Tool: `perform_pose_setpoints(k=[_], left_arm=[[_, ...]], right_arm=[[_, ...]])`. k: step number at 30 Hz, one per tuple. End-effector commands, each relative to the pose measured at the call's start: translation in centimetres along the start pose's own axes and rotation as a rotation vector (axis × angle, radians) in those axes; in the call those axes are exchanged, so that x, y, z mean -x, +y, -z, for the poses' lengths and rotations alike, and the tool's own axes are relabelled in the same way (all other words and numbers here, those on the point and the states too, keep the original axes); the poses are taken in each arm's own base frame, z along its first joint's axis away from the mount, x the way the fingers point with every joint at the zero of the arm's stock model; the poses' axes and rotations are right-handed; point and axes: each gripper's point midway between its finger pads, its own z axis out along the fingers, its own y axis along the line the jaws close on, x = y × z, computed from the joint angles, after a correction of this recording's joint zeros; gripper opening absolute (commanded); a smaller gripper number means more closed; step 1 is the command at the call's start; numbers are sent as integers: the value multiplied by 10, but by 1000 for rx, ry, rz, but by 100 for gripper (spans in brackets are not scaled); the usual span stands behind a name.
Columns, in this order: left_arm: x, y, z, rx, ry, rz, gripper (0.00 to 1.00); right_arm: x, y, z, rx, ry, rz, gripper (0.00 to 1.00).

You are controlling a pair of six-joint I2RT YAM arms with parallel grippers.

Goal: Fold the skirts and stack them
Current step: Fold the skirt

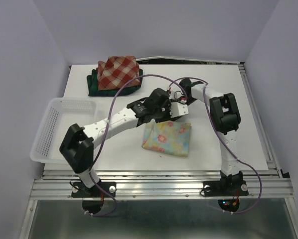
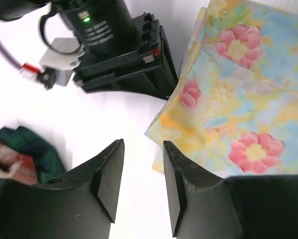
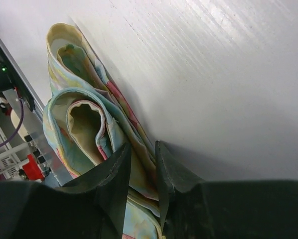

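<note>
Top external view first: the floral skirt (image 1: pixel 167 139) lies folded into a neat pad on the counter (image 1: pixel 223 99), right of the basket (image 1: pixel 48 130) and well apart from it. Just past the basket's far end sits the pile, red skirt (image 1: pixel 118 69) on top and green skirt (image 1: pixel 95 88) underneath. The green one is mostly covered, so I can't say how tidily it is folded. Both arms reach in to the floral skirt's edge on the side away from their bases.

Over to the left wrist: the left gripper (image 2: pixel 142 144) has its jaws parted to a middling gap with nothing between them. There is bare counter below, and the floral skirt's corner sits just beside one jaw.

Right wrist: the right gripper (image 3: pixel 143 147) is down low, jaws narrow and opening around the skirt's layered edge. Cloth shows in the gap and rolled folds bulge beyond.

By my reading that's two stacked and one to go, with the carry over to the pile by the basket coming next.

As for handling, this is light, limp cloth with no stiffness at all. A pinch at one spot will likely let the layers sag and fan open as it lifts. The better bet is to take every layer together at the folded edge, ideally one set of jaws toward each end of it, so the pad hangs flat. It isn't fragile. The risk is a layer slipping free and undoing the fold, or the pad nudging the red skirt askew on landing.
</note>
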Motion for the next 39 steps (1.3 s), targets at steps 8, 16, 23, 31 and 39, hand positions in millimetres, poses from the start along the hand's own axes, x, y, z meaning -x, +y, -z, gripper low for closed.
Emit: perform_pose_setpoints(k=[8, 16, 23, 31, 39], left_arm=[[21, -33, 54, -90, -230, 504, 47], [-11, -22, 10, -206, -250, 958, 39], [-63, -8, -39, -216, -157, 1153, 33], [-95, -2, -68, -233, -87, 1238, 30], [-57, 59, -8, -55, -216, 1075, 36]], right_arm=[[85, 44, 57, -85, -225, 164, 58], [110, 79, 121, -251, -402, 306, 80], [33, 111, 103, -49, -327, 181, 58], [-62, 71, 34, 61, -103, -9, 38], [-43, -7, 43, -290, -136, 54, 30]])
